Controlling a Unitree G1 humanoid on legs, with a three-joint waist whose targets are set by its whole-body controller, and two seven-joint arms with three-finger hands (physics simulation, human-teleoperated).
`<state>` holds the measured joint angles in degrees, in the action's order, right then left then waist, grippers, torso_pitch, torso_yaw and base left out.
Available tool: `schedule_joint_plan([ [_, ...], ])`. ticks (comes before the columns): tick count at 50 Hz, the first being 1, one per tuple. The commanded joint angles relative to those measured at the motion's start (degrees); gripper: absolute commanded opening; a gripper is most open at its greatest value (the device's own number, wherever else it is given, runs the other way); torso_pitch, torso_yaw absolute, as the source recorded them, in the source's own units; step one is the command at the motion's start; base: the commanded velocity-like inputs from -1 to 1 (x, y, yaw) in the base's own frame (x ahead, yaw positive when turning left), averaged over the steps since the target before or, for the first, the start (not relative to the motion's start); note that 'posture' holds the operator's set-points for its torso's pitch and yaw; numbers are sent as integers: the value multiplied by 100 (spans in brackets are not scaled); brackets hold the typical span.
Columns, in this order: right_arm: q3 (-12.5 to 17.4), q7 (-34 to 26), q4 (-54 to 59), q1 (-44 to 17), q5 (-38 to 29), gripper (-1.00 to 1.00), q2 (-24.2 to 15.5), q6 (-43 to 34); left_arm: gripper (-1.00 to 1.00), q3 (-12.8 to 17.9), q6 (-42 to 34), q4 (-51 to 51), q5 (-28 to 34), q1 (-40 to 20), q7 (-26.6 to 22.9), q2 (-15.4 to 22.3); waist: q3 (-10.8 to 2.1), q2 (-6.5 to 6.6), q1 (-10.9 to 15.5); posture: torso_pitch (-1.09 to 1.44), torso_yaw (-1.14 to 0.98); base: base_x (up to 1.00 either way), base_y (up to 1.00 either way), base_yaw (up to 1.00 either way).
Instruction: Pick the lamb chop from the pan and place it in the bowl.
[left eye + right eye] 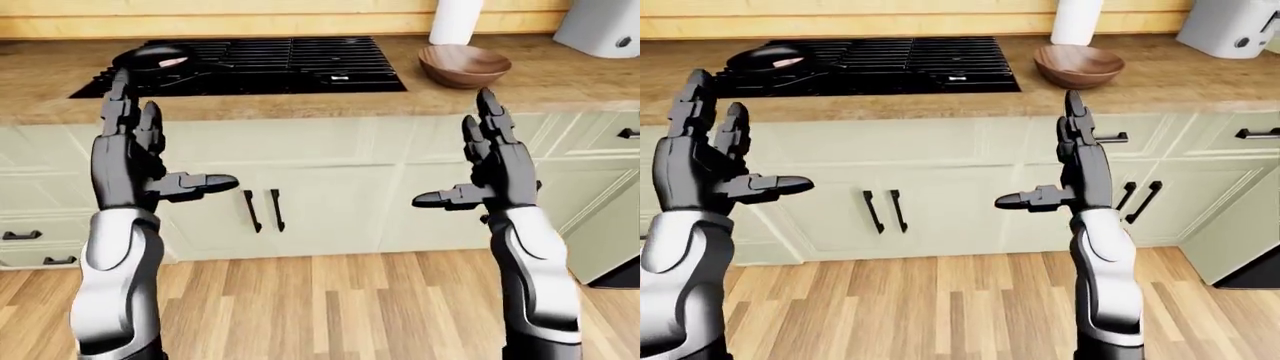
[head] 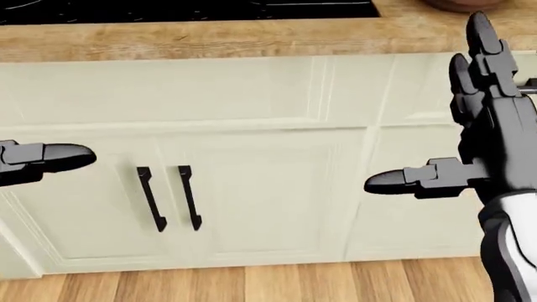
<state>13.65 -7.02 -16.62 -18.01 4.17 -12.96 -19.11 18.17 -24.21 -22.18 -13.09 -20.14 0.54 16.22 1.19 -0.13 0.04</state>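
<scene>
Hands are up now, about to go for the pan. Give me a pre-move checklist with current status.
1. Left hand free: ok, fingers spread, holding nothing.
2. Right hand free: ok, open and holding nothing.
3. Pan located: ok, on the stove at the left-eye view's upper left, above the left hand.
4. Lamb chop in the pan: ok, a pale reddish patch shows, but too small for grip detail.
5. Bowl ready: ok, upright on the counter right of the stove, looks empty.
6. Within reach of the pan: cannot tell; both hands hang short of the counter edge.
</scene>
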Motion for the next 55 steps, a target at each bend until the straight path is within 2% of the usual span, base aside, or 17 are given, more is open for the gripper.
schedule_joint_plan([
  [1,27,-21,-215,-184,62,100,-94,32,100,73,71,-108,-94,-203,40,146,-94,11,0,0,0,0,0,0],
  [6,123,-76,-280,-448,115,100,-295,-135,100,212,167,110,-192,-410,75,412,-81,26,2,0,0,0,0,0],
  [7,143,-88,-295,-506,129,100,-342,-168,100,240,177,146,-200,-445,87,471,-159,60,-1,0,0,5,3,0],
  [9,173,-104,-310,-608,145,100,-423,-238,100,296,160,203,-226,-512,119,580,-42,66,-1,0,0,8,5,0],
  [13,218,-117,-359,-762,197,100,-537,-354,100,396,112,243,-326,-613,175,758,25,90,-31,0,0,12,17,0],
  [15,224,-121,-348,-804,210,100,-570,-365,100,423,99,276,-361,-663,192,838,35,199,-41,0,0,13,20,0],
  [17,219,-135,-373,-854,224,100,-606,-424,100,474,52,289,-419,-736,221,932,52,416,-41,0,0,13,23,0],
  [25,234,-177,-459,-1001,232,100,-694,-570,100,593,-78,242,-683,-822,386,1115,79,121,-58,0,0,15,29,0],
  [29,249,-180,-486,-1059,259,100,-736,-635,100,612,-52,295,-728,-832,411,1181,66,-209,-19,0,0,15,30,0],
  [31,254,-181,-485,-1072,272,100,-742,-640,100,629,-55,285,-749,-831,421,1212,37,-77,-59,0,0,16,29,0],
  [34,256,-190,-477,-1053,273,100,-745,-623,100,651,-47,301,-778,-835,447,1257,-3,-224,-45,0,0,16,30,0],
  [39,251,-202,-495,-1081,283,100,-762,-661,100,684,-88,266,-818,-872,473,1337,98,44,-84,0,0,17,30,0],
  [41,250,-204,-521,-1093,291,100,-764,-690,100,711,-50,325,-829,-872,467,1361,45,326,-117,0,0,16,29,0],
  [42,238,-207,-504,-1125,286,100,-772,-695,100,729,-67,308,-846,-874,478,1384,-51,581,-116,0,0,18,28,0],
  [45,239,-219,-510,-1162,294,100,-787,-722,100,748,-95,284,-885,-886,504,1421,50,510,-72,0,0,17,29,0],
  [51,230,-240,-566,-1188,288,100,-796,-779,100,832,-146,272,-973,-921,537,1549,101,113,-17,0,0,18,29,0],
  [55,228,-252,-582,-1251,293,100,-819,-832,100,872,-188,227,-1051,-931,578,1613,49,-310,19,0,0,18,29,0],
])
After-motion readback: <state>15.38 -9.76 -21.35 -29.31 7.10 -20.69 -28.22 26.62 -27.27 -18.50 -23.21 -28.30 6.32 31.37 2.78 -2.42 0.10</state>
